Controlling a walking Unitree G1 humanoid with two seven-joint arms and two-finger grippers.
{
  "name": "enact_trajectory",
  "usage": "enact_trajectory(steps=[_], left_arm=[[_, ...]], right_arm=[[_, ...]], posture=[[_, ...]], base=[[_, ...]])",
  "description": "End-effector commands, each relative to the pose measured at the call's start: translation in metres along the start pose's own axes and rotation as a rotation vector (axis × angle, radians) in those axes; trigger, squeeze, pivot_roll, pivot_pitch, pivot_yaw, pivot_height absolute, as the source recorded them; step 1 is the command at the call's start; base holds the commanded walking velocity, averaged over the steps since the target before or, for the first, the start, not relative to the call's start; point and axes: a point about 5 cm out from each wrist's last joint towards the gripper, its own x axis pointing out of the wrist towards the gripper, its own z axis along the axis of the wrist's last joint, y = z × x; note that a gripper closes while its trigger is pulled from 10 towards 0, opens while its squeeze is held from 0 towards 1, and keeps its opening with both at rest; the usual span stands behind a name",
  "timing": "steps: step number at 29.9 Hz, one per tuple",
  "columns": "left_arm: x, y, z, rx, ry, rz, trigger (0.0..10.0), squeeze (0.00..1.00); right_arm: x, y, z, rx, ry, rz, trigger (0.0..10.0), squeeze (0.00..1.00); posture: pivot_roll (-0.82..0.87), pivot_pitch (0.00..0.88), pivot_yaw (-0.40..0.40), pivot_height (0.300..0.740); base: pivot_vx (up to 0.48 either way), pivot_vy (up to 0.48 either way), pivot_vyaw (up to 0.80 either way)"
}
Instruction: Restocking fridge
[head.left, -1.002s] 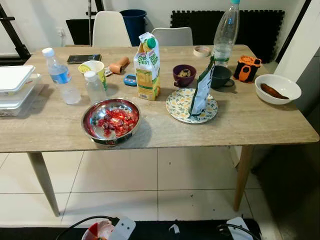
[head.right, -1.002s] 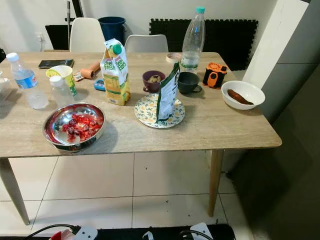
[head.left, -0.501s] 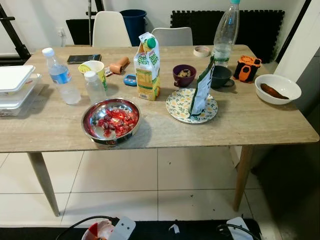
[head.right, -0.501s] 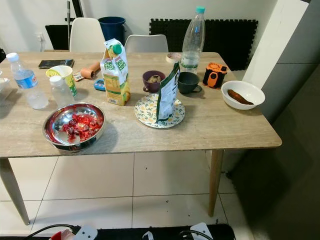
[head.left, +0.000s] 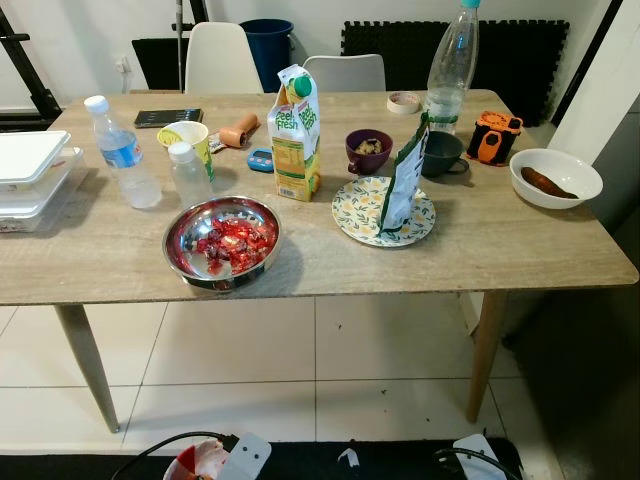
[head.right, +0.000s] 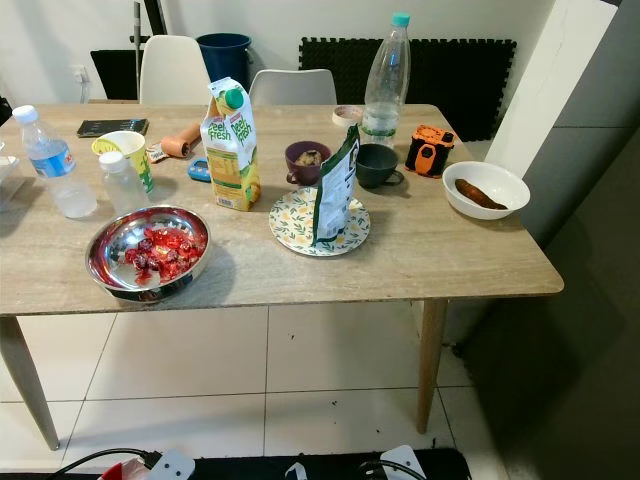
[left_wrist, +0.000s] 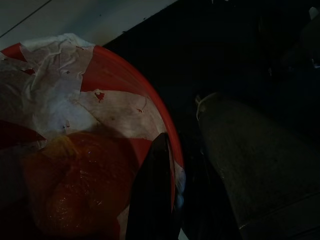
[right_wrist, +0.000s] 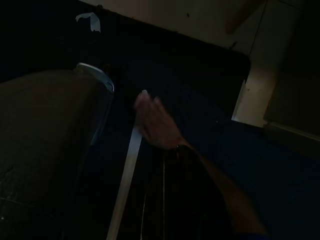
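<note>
Surface (head.left: 480, 255): we see it spanning mid-frame.
Steel bowl (head.left: 221, 243): lower left of centre, red wrapped sweets.
Juice carton (head.left: 295, 135): upright, centre.
White bowl (head.left: 555, 178): far right, brown food.
Purple cup (head.left: 368, 151): beside carton, snack.
Left gripper (left_wrist: 152, 195): over red bowl (left_wrist: 125, 100); we cannot tell its state.
Right gripper: over dark mat; we cannot tell its state.
</note>
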Motion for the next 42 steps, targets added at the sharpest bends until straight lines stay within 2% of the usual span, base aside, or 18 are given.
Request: enact_trajectory(steps=[1,42], left_arm=[[-0.0010,-0.0136,-0.0173,-0.006,0.067,-0.042,10.0,0.00],[-0.0012,-0.0119,-0.0174,-0.001,0.067,-0.043,10.0,0.00]], right_arm=[[-0.0021,0.0077,-0.0151,-0.003,0.057,0.025,10.0,0.00],[-0.0021,0.0073,-0.0150,-0.016,0.057,0.027,10.0,0.00]], posture=[[-0.05,0.108,-0.004,0.740],[-0.05,0.104,-0.004,0.740]], base=[[0.000,0.000,0.00],[0.000,0.000,0.00]])
